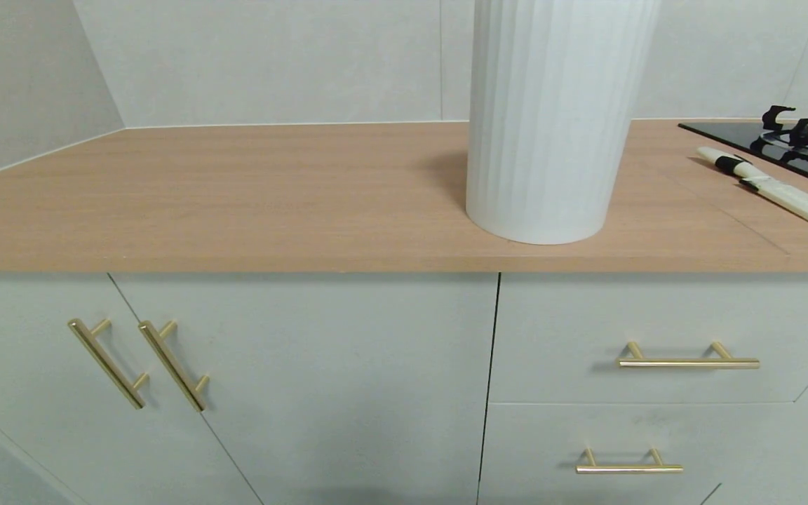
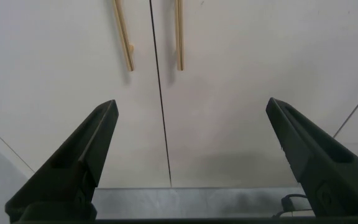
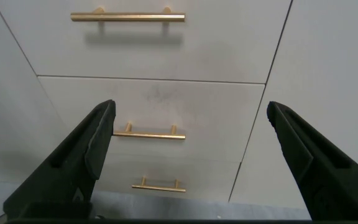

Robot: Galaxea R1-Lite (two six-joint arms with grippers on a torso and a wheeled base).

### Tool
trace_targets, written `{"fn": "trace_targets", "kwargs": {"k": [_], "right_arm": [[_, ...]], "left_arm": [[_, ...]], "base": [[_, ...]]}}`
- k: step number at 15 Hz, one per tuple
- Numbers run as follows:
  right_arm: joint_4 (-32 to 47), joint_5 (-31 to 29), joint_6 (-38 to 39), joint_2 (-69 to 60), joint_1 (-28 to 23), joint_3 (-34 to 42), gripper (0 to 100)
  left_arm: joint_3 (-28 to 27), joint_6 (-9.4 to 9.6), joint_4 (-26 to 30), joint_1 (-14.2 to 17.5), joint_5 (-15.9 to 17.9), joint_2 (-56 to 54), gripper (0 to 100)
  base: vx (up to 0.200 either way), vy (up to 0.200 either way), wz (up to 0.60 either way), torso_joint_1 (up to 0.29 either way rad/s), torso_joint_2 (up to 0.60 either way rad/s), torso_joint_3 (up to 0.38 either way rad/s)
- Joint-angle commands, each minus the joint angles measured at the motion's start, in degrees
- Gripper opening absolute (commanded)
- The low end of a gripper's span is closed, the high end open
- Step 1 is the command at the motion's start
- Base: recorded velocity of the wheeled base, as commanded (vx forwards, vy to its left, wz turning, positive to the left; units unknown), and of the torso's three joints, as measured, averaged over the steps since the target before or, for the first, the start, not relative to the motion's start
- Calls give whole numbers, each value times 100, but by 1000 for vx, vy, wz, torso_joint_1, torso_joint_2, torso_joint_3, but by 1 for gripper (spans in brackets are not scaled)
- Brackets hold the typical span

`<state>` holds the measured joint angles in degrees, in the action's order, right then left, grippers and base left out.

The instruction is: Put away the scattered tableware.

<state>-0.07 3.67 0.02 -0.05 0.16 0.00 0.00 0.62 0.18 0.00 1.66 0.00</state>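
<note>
While the left gripper (image 2: 191, 104) and right gripper (image 3: 190, 106) gape empty, a cream utensil (image 1: 790, 196) lies on the counter (image 1: 236, 203). A ribbed holder (image 1: 551, 126) stands nearby.

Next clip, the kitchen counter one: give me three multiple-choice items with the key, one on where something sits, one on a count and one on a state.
1. Where does the white ribbed container stand?
A. On the wooden countertop, near its front edge.
B. On the floor.
C. Inside an open drawer.

2. How many gold drawer handles does the right wrist view show?
A. One.
B. Three.
C. Five.

3. What state is the left pincer in?
A. Shut on a spoon.
B. Open and empty.
C. Shut on a cup.

Key:
1 A, its base rests on the wood just behind the edge.
2 B, three bars sit one below another.
3 B, it gapes wide, with only cabinet doors seen through the gap.
</note>
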Motion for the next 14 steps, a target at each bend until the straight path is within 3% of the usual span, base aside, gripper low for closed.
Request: {"fn": "trace_targets", "kwargs": {"k": [1, 2, 14], "right_arm": [[-1, 2, -2, 5, 2, 0, 100], [-1, 2, -2, 5, 2, 0, 100], [-1, 2, -2, 5, 11, 0, 100]], "left_arm": [[0, -1, -1, 0, 1, 0, 100], [0, -1, -1, 0, 1, 0, 100], [0, -1, -1, 0, 1, 0, 100]], "base": [[0, 0, 0, 0, 0, 0], [0, 0, -600, 2, 7, 17], [0, 0, 0, 0, 0, 0]]}}
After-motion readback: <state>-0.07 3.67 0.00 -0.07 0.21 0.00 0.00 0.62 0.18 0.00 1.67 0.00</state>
